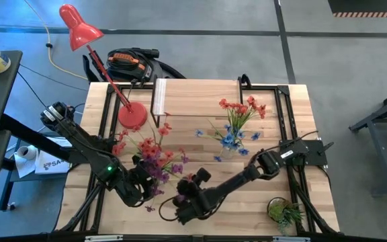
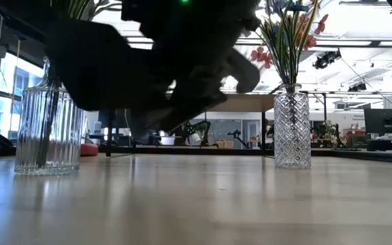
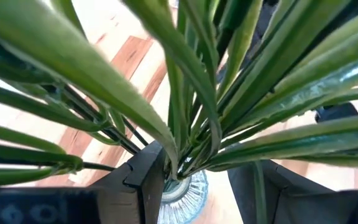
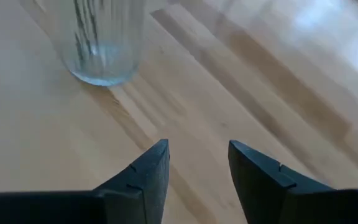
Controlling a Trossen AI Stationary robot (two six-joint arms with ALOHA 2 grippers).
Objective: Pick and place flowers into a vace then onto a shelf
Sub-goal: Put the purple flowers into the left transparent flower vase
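A bunch of flowers (image 1: 154, 156) with red and purple blossoms and long green leaves stands with its stems in a ribbed glass vase (image 2: 48, 129), which rests on its base on the table. My left gripper (image 1: 143, 180) is above the vase mouth (image 3: 182, 196), part open around the stems (image 3: 194, 143). My right gripper (image 1: 183, 205) is open and empty just above the tabletop, pointing toward the vase (image 4: 101, 43), a short way off. The shelf (image 2: 250, 103) stands at the table's far side. My left gripper has the bunch's stems and leaf bases (image 3: 185, 165) between its two open fingers, just above the vase mouth. The fingers lie across the stems. The stems' lower ends are inside the vase, which stands on the table. The leaves hide any places of contact.
A second cut-glass vase (image 2: 292, 126) with red and blue flowers (image 1: 237, 121) stands right of centre. A red desk lamp (image 1: 132, 115) stands at the far left. A small leafy plant (image 1: 284, 212) sits at the near right corner. Bare tabletop (image 1: 247, 195) lies near the front.
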